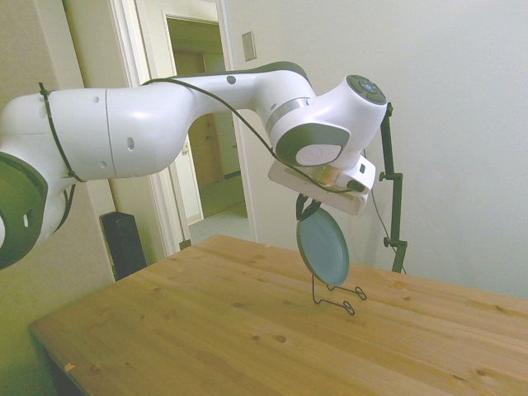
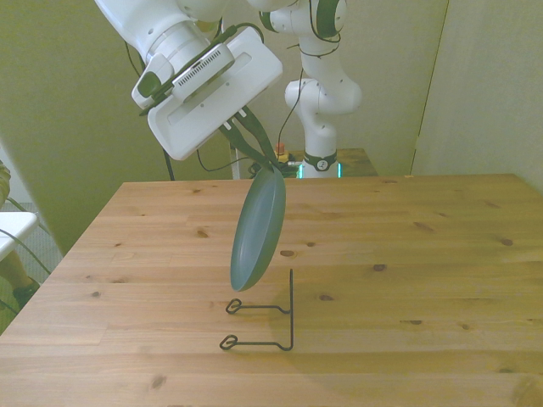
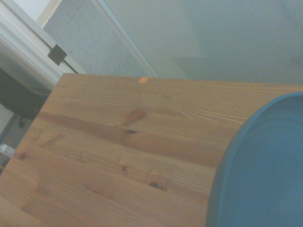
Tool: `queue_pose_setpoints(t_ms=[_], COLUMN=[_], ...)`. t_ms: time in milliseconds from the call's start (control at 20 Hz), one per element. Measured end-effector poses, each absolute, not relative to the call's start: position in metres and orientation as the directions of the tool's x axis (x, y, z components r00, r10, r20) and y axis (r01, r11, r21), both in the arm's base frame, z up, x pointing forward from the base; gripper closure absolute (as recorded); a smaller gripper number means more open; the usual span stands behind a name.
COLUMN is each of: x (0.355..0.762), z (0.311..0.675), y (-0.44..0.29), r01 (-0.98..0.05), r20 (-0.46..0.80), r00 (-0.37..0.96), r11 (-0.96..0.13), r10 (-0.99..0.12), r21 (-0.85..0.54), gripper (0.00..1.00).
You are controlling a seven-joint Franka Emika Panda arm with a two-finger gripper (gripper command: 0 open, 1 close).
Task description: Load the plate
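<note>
The teal-green plate (image 1: 323, 245) (image 2: 257, 231) hangs on edge, nearly upright, held by its top rim. My gripper (image 1: 308, 209) (image 2: 259, 157) is shut on that rim. The plate's lower edge is just above the thin black wire stand (image 1: 338, 295) (image 2: 265, 320), close to its upright post; I cannot tell if they touch. In the wrist view a blurred part of the plate (image 3: 265, 170) fills one corner over the wooden table (image 3: 118, 156).
The wire stand sits near the middle of the wooden table (image 2: 407, 254). Behind the table stands the base of my white robot arm (image 2: 318, 85). An open doorway (image 1: 206, 124) and a dark speaker (image 1: 124, 243) lie beyond the table's far side.
</note>
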State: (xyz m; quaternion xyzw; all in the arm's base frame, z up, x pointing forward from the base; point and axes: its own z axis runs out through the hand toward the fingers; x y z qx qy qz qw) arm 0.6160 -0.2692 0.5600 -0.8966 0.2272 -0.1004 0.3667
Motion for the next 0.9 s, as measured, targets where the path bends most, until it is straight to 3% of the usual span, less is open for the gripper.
queue_pose_setpoints(t_ms=[900], x=[0.636], z=[0.524], y=[-0.265], r01=[-0.323], r20=[-0.032], r00=[0.87], r11=[-0.519], r10=[-0.493], r21=[-0.792], gripper=[1.0])
